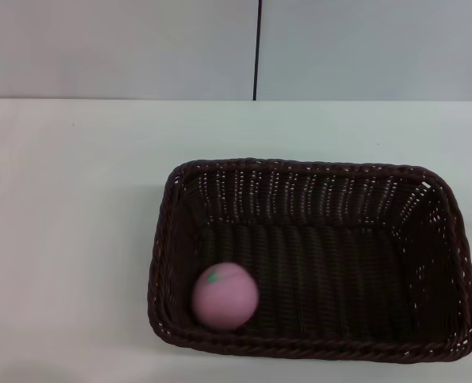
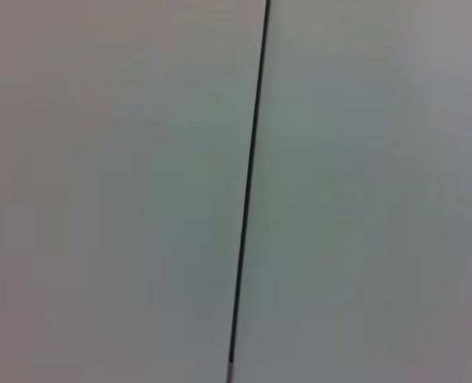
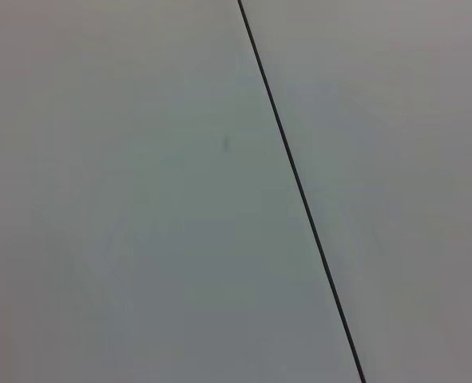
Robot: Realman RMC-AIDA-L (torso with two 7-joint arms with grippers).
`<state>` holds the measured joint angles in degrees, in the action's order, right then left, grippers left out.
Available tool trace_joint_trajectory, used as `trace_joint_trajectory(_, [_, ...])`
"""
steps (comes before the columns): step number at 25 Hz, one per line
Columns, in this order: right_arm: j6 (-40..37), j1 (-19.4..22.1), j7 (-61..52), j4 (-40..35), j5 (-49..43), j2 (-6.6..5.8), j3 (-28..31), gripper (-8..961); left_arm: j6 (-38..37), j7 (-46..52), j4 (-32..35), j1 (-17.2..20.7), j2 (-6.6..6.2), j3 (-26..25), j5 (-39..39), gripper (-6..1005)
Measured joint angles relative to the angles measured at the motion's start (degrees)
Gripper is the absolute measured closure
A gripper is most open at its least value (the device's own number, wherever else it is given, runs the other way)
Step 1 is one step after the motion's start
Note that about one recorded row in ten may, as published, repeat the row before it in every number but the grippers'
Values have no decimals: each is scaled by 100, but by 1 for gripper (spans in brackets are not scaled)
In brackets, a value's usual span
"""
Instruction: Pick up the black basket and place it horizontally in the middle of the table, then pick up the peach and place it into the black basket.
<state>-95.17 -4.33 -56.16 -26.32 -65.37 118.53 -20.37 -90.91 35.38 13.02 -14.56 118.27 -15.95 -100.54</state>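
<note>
The black basket (image 1: 315, 183) is a large dark woven wicker basket lying lengthwise across the white table (image 1: 68, 199), right of centre and near the front edge. The peach (image 1: 224, 297), pale pink with a small green spot, sits inside the basket in its front left corner, resting on the basket floor. Neither gripper nor any arm shows in the head view. Both wrist views show only a pale wall with a thin dark seam, no fingers, no basket and no peach.
A pale wall with a vertical dark seam (image 1: 258, 48) stands behind the table's far edge. The same seam shows in the left wrist view (image 2: 247, 191) and in the right wrist view (image 3: 299, 187).
</note>
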Motion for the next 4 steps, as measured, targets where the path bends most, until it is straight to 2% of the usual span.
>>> trace_joint_trajectory(4, [257,-91,412,255,-64,11,-19,185,102,-478,-294,50,-3,-167,10,167])
